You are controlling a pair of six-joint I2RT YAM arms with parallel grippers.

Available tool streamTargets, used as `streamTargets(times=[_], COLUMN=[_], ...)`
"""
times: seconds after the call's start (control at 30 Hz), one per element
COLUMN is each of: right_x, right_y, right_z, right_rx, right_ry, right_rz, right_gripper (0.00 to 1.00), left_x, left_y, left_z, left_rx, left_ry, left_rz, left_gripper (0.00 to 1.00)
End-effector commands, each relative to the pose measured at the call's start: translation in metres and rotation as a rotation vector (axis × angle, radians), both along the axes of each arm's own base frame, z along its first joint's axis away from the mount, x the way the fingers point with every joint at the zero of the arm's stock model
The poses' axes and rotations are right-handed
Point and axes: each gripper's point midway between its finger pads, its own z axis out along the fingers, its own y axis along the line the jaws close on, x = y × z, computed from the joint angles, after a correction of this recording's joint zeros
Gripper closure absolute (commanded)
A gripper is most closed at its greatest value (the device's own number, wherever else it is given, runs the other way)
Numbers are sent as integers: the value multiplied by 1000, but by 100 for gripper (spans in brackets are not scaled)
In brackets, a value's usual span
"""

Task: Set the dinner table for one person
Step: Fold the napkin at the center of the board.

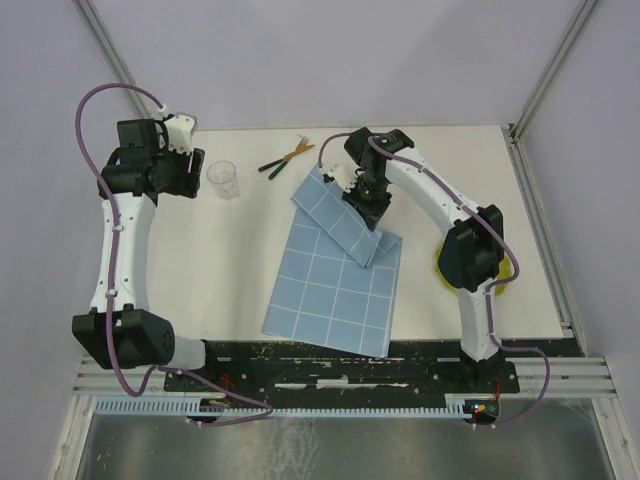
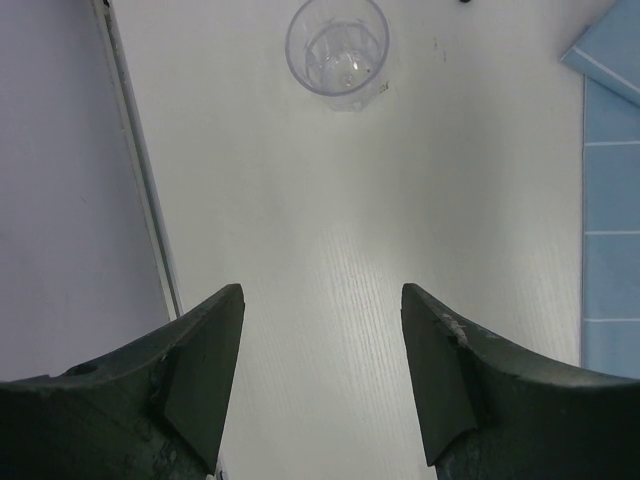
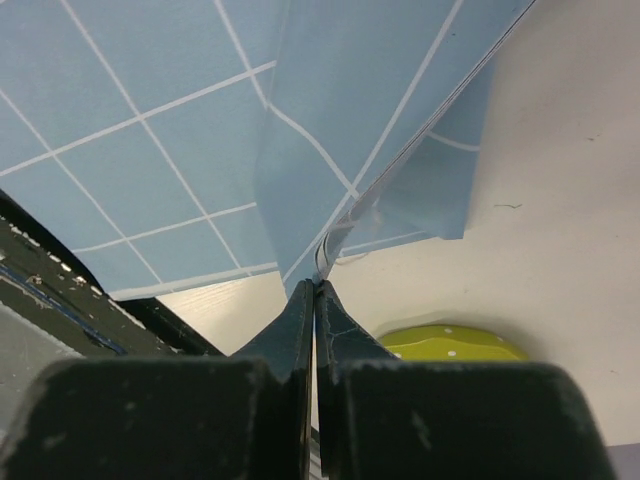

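Overhead, the off-white dinner table (image 1: 200,260) lies between pale walls (image 1: 300,60), left hand (image 2: 320,300) open, right hand (image 3: 315,290) pinching the blue cloth (image 1: 335,290).

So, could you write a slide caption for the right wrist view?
Right gripper pinching the folded blue gridded cloth above the dinner table, a yellow-green item beside it.

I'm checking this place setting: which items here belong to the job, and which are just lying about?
For the job: dinner table, blue gridded cloth pinched in the right hand, clear cup, green-handled cutlery, yellow-green plate.
Lying about: nothing loose visible.
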Motion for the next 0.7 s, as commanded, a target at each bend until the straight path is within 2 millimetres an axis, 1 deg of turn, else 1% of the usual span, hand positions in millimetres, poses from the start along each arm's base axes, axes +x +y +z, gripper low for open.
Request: streamTargets(times=[0.0,0.1,0.27,0.33,0.43,0.53,0.6,0.67], right_x=[-28,-39,-69,-78,-82,-78,-76,-79], right_y=[0,6,12,10,-1,-11,-15,-16], right_z=[44,53,60,63,70,78,82,84], right_rx=[30,33,11,-2,-34,-72,-85,-86], right_ry=[-36,-34,4,3,-15,-67,-85,-73], right_rz=[62,102,188,210,235,254,261,262], right_gripper=[98,98,98,98,98,98,98,98], left_x=[3,2,1,0,-1,-2,-2,-1], left_y=[-5,-5,-4,-4,-4,-4,-5,-5], left_z=[31,30,29,29,29,29,28,26], left_rx=[5,7,15,19,22,21,18,15], left_ry=[-109,-114,-120,-122,-125,-130,-128,-124], left_rz=[-30,-30,-32,-33,-34,-38,-39,-42], left_gripper=[29,29,29,29,29,29,29,29])
